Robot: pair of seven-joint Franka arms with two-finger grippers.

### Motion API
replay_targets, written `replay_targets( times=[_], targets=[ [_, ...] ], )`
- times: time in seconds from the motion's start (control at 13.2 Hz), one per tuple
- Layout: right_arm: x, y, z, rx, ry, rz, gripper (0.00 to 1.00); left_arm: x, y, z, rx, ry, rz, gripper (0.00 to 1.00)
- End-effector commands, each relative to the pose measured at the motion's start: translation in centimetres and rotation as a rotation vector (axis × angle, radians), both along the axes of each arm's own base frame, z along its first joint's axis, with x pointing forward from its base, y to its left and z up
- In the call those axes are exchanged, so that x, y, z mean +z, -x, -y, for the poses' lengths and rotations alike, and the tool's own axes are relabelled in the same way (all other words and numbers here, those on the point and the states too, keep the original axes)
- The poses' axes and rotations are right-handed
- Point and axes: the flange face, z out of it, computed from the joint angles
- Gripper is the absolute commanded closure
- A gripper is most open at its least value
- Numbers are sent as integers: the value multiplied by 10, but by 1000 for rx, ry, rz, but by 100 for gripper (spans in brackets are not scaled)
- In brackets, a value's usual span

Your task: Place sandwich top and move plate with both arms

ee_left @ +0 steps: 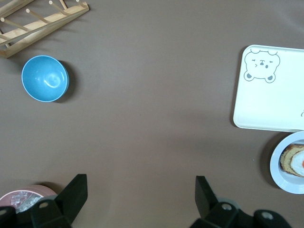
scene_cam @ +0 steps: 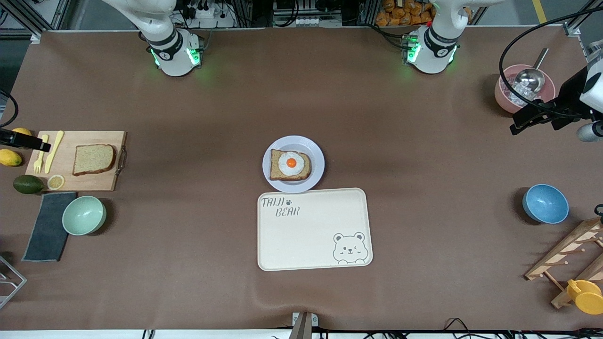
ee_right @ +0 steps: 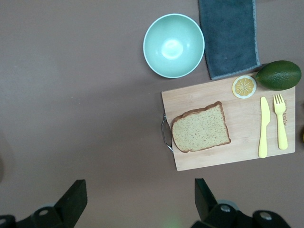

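The sandwich top, a plain brown slice, lies flat on a wooden cutting board at the right arm's end of the table. The pale plate sits mid-table and carries a bread slice with a fried egg. My right gripper hangs open and empty over the board's outer end, apart from the slice. My left gripper hangs open and empty over bare table beside a pink bowl, well away from the plate.
A cream bear tray lies just nearer the camera than the plate. A green bowl, grey cloth, avocado and lemons surround the board, and yellow cutlery lies on it. The pink bowl, blue bowl and wooden rack stand at the left arm's end.
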Motion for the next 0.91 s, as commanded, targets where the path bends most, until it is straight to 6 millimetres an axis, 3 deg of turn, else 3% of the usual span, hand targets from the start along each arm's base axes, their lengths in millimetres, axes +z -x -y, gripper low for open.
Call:
replay_targets(
  times=[0.0, 0.38, 0.84],
  targets=[
    [-26, 11, 24, 32, -30, 21, 0, 3, 1, 3, -22, -4, -1, 0],
    [-68, 27, 62, 86, -44, 51, 0, 5, 1, -7, -8, -11, 2, 0],
    [-140, 42, 120, 137, -128, 77, 0, 16, 3, -8, -5, -7, 22, 0]
  ],
)
